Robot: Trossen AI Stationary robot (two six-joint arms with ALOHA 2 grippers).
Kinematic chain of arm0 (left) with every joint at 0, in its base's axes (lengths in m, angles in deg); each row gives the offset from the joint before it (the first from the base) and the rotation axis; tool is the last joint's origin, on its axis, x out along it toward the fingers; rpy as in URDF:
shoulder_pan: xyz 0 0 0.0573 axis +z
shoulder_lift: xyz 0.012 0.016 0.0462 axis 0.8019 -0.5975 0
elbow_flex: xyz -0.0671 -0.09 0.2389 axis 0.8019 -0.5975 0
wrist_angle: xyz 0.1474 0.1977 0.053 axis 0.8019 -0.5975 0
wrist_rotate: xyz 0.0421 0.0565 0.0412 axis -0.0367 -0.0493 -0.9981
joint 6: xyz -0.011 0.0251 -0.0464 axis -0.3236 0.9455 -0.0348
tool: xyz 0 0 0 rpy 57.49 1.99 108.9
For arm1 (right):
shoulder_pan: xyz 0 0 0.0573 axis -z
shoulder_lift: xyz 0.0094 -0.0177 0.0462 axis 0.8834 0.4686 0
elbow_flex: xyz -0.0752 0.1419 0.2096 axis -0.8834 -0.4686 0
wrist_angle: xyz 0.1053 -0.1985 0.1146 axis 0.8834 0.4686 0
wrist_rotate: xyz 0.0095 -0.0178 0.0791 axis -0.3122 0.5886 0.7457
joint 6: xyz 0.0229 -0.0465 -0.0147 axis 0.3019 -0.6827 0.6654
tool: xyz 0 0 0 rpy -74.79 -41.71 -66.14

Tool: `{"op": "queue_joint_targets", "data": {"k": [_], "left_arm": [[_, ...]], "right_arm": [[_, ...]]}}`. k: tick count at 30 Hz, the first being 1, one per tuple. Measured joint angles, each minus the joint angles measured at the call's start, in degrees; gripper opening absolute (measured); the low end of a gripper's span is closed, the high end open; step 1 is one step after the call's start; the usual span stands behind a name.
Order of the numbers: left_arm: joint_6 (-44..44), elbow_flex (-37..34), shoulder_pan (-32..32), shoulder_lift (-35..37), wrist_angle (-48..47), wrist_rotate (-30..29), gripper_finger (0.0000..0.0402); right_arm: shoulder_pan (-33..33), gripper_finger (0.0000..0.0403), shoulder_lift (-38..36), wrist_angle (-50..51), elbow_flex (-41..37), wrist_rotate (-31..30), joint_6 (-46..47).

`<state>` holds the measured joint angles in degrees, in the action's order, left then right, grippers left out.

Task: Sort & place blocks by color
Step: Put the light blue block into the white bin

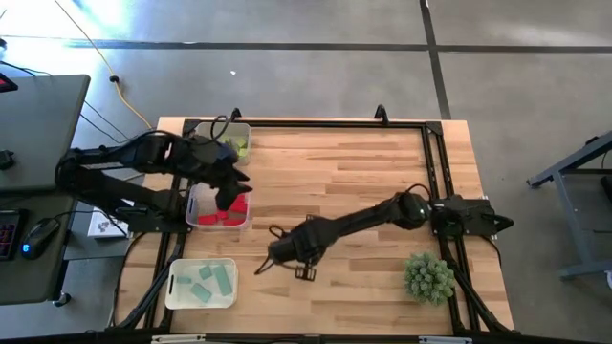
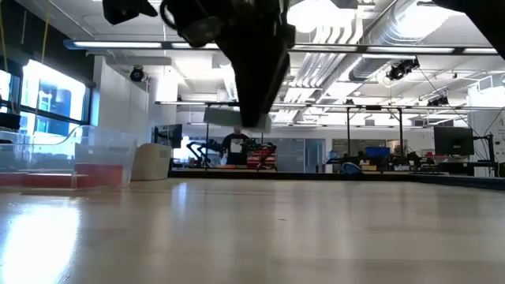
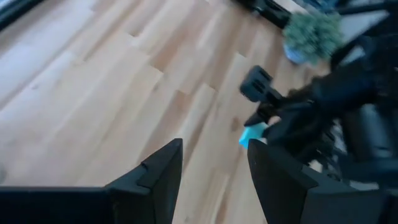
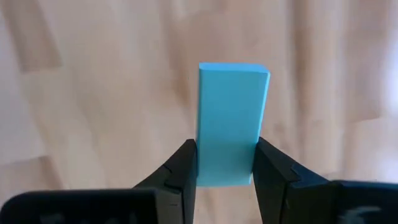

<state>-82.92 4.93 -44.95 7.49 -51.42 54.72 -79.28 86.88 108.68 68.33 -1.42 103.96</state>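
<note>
A light blue bar block point(image 4: 231, 112) sits between the fingers of my right gripper point(image 1: 274, 256), which is shut on it above the bare wood right of the bins. The same block point(image 3: 252, 134) appears in the left wrist view. My left gripper point(image 1: 232, 191) hovers open over the bin with red blocks point(image 1: 226, 216), nothing between its fingers point(image 3: 163, 177). The near bin holds teal blocks point(image 1: 206, 284) and the far bin holds yellow-green blocks point(image 1: 235, 145). My right gripper pinches the bar's two long sides point(image 4: 204, 163) between its two fingers, at one end. The fingers point down and cross the bar. The bar sticks out sideways from the fingers, held level and clear of the table.
Three clear bins stand in a row along the table's left side, the red one point(image 2: 79, 162) also in the low view. A spiky green plant ball point(image 1: 427, 277) sits at the near right. Bare wood point(image 1: 363, 172) lies between the bins and the right arm's base.
</note>
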Motion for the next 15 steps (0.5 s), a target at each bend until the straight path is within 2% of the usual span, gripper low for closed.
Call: {"op": "queue_joint_targets", "data": {"k": [9, 15], "left_arm": [[0.0, 0.0, 12.3, 0.0, 0.5, 0.1, 0.0170], [3.8, 0.0, 21.0, -0.2, 1.1, 0.6, 0.0170]], "right_arm": [[4.9, 0.0092, -4.1, 0.0, 0.1, -8.6, -5.9], [9.5, 0.0092, -5.9, -1.3, 0.1, -10.7, -11.0]]}}
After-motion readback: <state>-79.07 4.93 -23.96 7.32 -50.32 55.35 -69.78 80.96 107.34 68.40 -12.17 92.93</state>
